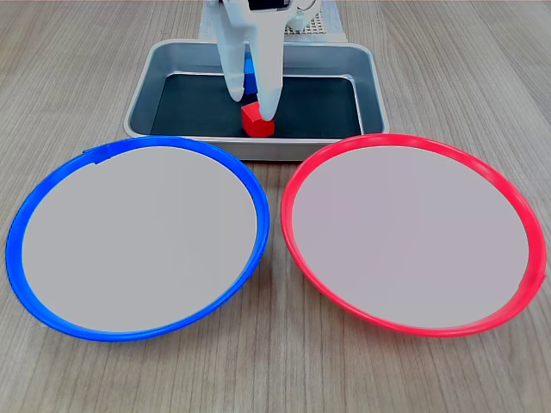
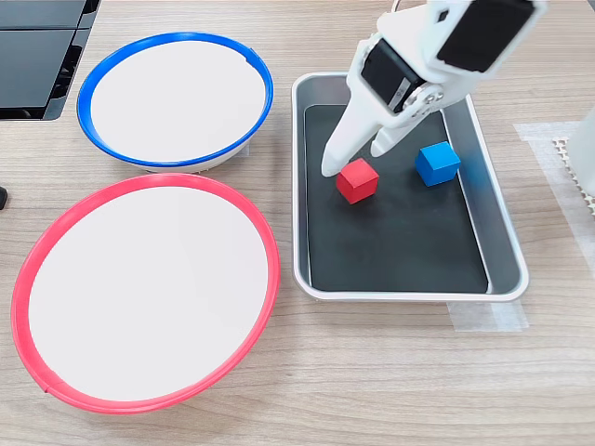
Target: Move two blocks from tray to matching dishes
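Note the gripper: its two white fingers are spread apart and hold nothing. In the second exterior view one fingertip sits at the second exterior view's left of the red block, and the other ends just above the block's upper edge. In the first exterior view the gripper stands directly over the red block, with one fingertip in front of the block's top (actual contact cannot be confirmed from either view).

Locate the red block on the dark floor of the tray, toward the second exterior view's left half. The blue block lies on the same floor, near the red one but apart from it, at the second exterior view's right. In the first exterior view the blue block shows only as a sliver between the fingers, behind the red block, inside the tray.

Check the dishes: both are bare. In the first exterior view the blue-rimmed dish sits at the first exterior view's left and the red-rimmed dish at the first exterior view's right, side by side in front of the tray. In the second exterior view the blue-rimmed dish lies above the red-rimmed dish, both at the second exterior view's left of the tray.

All items rest on a wood-grain table.
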Robot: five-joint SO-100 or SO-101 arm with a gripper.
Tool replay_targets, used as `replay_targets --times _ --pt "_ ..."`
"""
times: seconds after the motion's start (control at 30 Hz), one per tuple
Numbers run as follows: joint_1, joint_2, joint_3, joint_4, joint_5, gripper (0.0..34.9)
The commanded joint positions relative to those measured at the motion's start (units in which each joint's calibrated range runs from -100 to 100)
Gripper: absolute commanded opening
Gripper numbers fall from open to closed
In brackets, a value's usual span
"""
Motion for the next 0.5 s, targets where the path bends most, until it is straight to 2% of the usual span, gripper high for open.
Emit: replay_targets --times 0.0,0.07,0.17,0.2,0.23,0.33,0.47 --pt "-0.26 2.85 -0.41 -1.76 1.42 19.9" --pt "-0.73 4.38 -1.05 -2.09 1.81 18.3" --pt "-1.49 6.60 -2.69 -2.01 2.64 8.7" --pt "-1.86 7.37 -3.42 -1.85 2.78 2.2" --pt "-2.15 7.71 -4.23 -1.19 3.17 0.3" --pt "-3.37 7.88 -10.70 5.75 2.98 0.2" --pt "-8.36 7.11 -27.36 18.13 -0.59 0.2"
